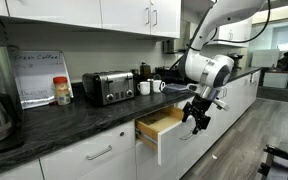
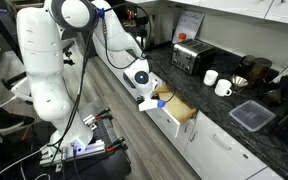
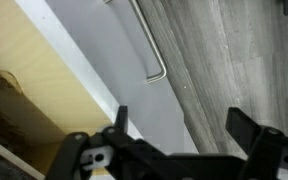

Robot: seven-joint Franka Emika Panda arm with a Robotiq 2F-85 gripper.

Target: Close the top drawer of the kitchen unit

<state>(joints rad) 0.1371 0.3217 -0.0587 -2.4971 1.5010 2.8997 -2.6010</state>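
While the black pincer [image 3: 182, 125] stands spread and empty, the shallow white-fronted, wood-lined top drawer [image 1: 160, 124] juts open just beside it from the long white kitchen unit [image 1: 84, 160], silver bar handle [image 3: 150, 40] ahead of it.

The top drawer [image 1: 156, 130] has a white front and pale wooden interior. The countertop [image 1: 74, 113] is dark and speckled; the floor [image 3: 234, 60] shows grey wood grain.

Grey wood-plank floor [image 1: 259, 135] filled the exterior view toward four o'clock. White wall cupboards [image 1: 94, 12] ran along twelve o'clock above a pale wall [image 1: 104, 55] (evenly lit), with a chrome toaster [image 1: 109, 87] near centre.
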